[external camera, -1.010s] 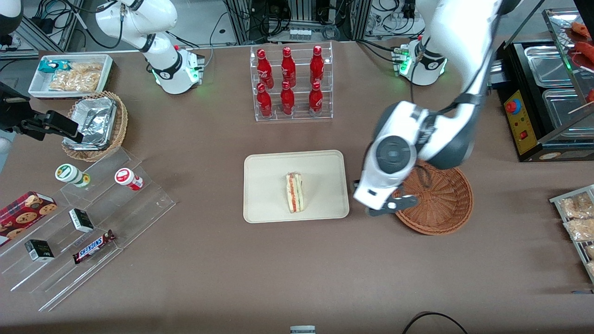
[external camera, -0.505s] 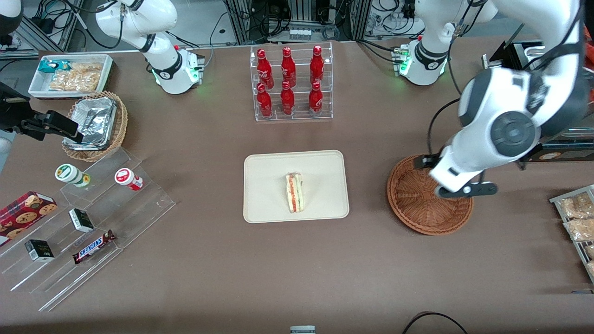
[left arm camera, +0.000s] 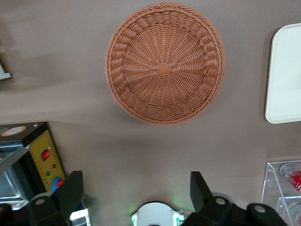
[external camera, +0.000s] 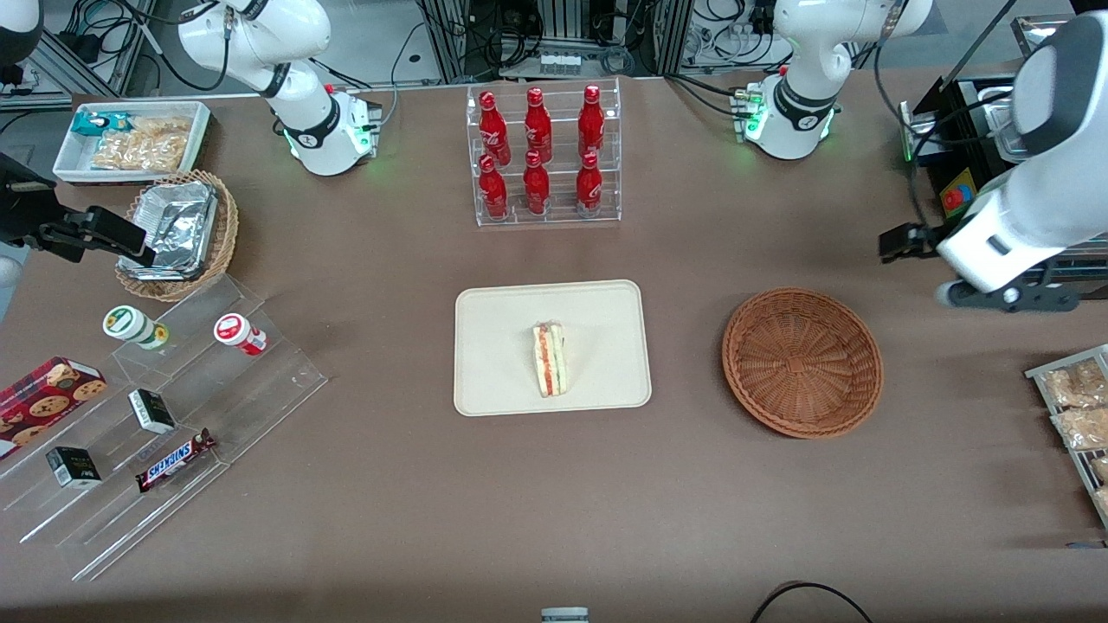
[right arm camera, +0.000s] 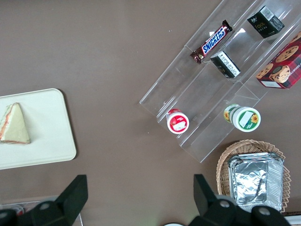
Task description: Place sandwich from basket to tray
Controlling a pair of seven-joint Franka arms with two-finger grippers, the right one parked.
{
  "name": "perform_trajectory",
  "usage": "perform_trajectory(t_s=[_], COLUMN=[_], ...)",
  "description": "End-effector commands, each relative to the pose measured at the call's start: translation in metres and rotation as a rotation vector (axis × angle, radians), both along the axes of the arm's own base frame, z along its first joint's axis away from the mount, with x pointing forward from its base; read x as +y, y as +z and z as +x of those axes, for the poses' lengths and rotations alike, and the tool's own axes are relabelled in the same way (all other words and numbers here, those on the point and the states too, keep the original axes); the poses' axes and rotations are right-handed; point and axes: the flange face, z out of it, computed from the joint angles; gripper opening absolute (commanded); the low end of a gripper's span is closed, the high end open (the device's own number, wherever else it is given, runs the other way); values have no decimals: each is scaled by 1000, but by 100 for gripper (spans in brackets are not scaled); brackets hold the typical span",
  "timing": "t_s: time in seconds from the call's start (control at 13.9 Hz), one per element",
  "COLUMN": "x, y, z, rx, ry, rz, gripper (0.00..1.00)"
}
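The sandwich (external camera: pixel 550 359) lies on its side near the middle of the cream tray (external camera: pixel 493 346); it also shows in the right wrist view (right arm camera: pixel 13 125) on the tray (right arm camera: pixel 47 122). The reddish-brown wicker basket (external camera: pixel 802 362) is empty beside the tray, toward the working arm's end. My left gripper (external camera: pixel 1008 297) hangs high above the table, farther toward that end than the basket, near a black machine. In the left wrist view the gripper (left arm camera: pixel 135 193) is open and empty, with the basket (left arm camera: pixel 164 63) and a tray corner (left arm camera: pixel 287 80) below.
A clear rack of red bottles (external camera: pixel 541 156) stands farther from the camera than the tray. The black machine (external camera: pixel 978 225) and a rack of snack packets (external camera: pixel 1073 407) sit at the working arm's end. Acrylic steps with snacks (external camera: pixel 164 407) and a foil-filled tan basket (external camera: pixel 177 234) lie toward the parked arm's end.
My left gripper has swung from the tray-side edge of the basket, across the basket, to the working arm's end of the table and risen. The sandwich stays on the tray.
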Motion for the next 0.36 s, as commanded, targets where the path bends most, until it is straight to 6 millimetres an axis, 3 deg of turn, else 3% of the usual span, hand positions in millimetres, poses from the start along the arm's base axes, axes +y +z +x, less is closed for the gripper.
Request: perform_trajectory(t_s=[0.0,0.29], x=[20,27], y=[21,32], z=[-15,-19], rx=[-34,-66], ry=[13,34], rz=[-6,-16], gripper=[100,100])
